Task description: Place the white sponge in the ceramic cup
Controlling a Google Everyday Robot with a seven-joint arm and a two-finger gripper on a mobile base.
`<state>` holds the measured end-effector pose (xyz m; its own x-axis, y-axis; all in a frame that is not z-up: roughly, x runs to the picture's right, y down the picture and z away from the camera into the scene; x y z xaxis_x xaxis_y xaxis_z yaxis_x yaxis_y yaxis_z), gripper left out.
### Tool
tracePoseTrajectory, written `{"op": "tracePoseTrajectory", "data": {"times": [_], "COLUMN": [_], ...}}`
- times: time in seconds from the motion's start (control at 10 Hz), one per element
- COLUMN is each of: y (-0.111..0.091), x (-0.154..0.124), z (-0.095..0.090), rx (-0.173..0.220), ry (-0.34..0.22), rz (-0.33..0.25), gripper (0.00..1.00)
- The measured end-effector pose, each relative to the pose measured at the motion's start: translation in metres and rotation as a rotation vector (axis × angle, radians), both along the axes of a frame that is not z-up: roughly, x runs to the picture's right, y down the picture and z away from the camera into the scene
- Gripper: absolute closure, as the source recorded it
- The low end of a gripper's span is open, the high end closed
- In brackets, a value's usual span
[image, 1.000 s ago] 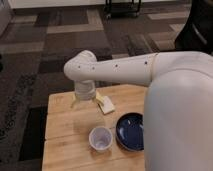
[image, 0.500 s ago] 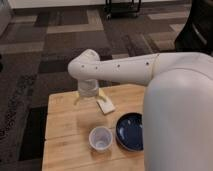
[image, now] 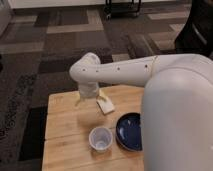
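The white sponge (image: 106, 106) lies flat on the wooden table (image: 65, 125), near its back middle. My gripper (image: 89, 99) hangs down from the white arm just left of the sponge, well above the table, close to the sponge's left edge. Its fingers look open and hold nothing. The ceramic cup (image: 100, 138) stands upright and empty toward the table's front, directly below the sponge in the camera view.
A dark blue dish (image: 129, 131) sits right of the cup, almost touching it. My bulky white arm and body (image: 175, 110) cover the table's right side. Patterned carpet surrounds the table, and a dark cart stands far back.
The arm's wrist and gripper have shifted slightly right, closer to the sponge. Sponge, cup and dish have not moved.
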<state>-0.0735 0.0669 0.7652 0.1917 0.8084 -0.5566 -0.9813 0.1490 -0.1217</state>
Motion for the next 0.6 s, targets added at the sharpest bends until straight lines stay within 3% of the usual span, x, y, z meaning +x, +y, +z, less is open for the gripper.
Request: {"op": "tracePoseTrajectory", "data": {"times": [0.6], "y": [0.0013], "x": [0.0019], "z": [0.0114], "rx": [0.007], "ry": [-0.011], "rz": [-0.042], "gripper": [0.2]}}
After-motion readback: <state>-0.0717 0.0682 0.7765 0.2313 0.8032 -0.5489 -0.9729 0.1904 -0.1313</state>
